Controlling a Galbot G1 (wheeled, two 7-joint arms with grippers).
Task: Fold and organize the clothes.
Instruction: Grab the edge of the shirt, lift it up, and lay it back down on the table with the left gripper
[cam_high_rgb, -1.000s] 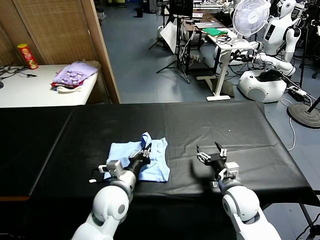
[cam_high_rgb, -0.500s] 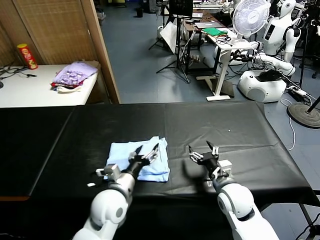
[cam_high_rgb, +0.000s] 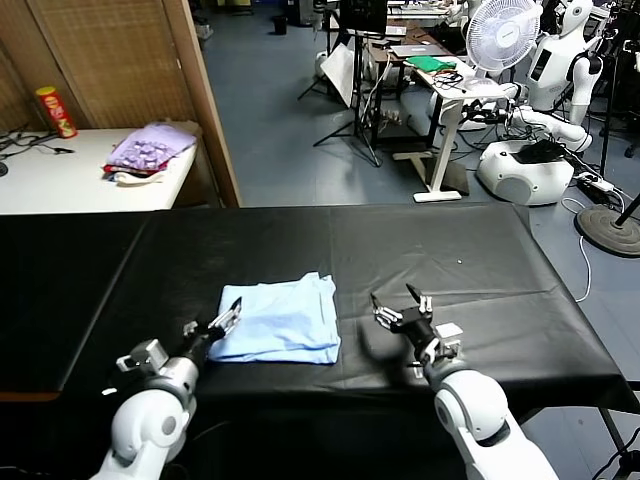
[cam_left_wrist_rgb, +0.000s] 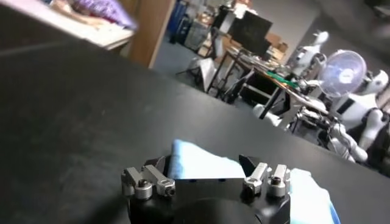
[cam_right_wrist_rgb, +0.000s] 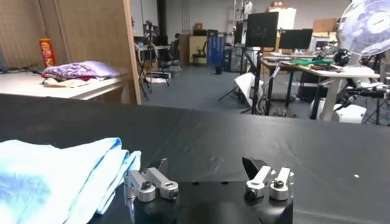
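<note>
The clothes, one pale light-blue T-shirt (cam_high_rgb: 280, 320), lie folded into a flat rectangle on the black table (cam_high_rgb: 420, 250). My left gripper (cam_high_rgb: 222, 318) is open at the shirt's left edge, low over the table, holding nothing. In the left wrist view the shirt (cam_left_wrist_rgb: 308, 193) lies just beyond the open left gripper (cam_left_wrist_rgb: 204, 163). My right gripper (cam_high_rgb: 400, 305) stands open a short way to the right of the shirt, apart from it. The right wrist view shows the stacked folded layers of the shirt (cam_right_wrist_rgb: 55, 173) beside the open right gripper (cam_right_wrist_rgb: 207, 164).
A purple patterned pile of clothes (cam_high_rgb: 148, 150) and a red can (cam_high_rgb: 55, 112) sit on a white table at the back left, beside a wooden partition (cam_high_rgb: 205, 100). Beyond the black table stand a fan (cam_high_rgb: 500, 35), desks and other robots (cam_high_rgb: 560, 70).
My left gripper has opened, let go of the raised shirt fold and pulled back to the left. The fold now lies flat. My right gripper has shifted slightly left.
</note>
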